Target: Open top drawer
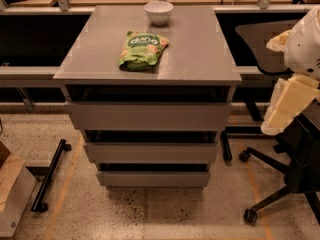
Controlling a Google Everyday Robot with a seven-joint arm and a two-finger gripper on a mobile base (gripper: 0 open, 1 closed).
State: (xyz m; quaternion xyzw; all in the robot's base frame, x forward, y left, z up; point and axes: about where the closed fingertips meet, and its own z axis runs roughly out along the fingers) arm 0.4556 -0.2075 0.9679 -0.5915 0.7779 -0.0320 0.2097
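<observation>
starting farthest left of the gripper, noted a cardboard box (10, 194) at the lower edge on the speckled floor, and just to its right a black bar on small castors (50, 176) lying flat. moving rightward, found a grey cabinet with a flat top (200, 49), well to the left of the gripper. recorded on that top a green snack bag (142, 49) lying flat left of centre, and behind it, apart from it, a white bowl (158, 11) standing upright near the back edge. below the top, identified the top drawer (149, 116): widest and tallest of three plain grey fronts, no handle, separated from the top by a dark gap, set to the left of the gripper at about its height, not touched by it. judged its front about level with the front edge of the top. beneath, logged a narrower middle drawer (150, 152) and an even narrower bottom drawer (152, 178), each under its own dark gap. further right, past the cabinet's side, noted a black office chair base (280, 184) with castors, below the gripper. at the far right edge, located the gripper (282, 114), a cream-coloured piece hanging below a white arm (305, 44), clear of the cabinet and off its right side. it is released, not clenched or grasping anything.
</observation>
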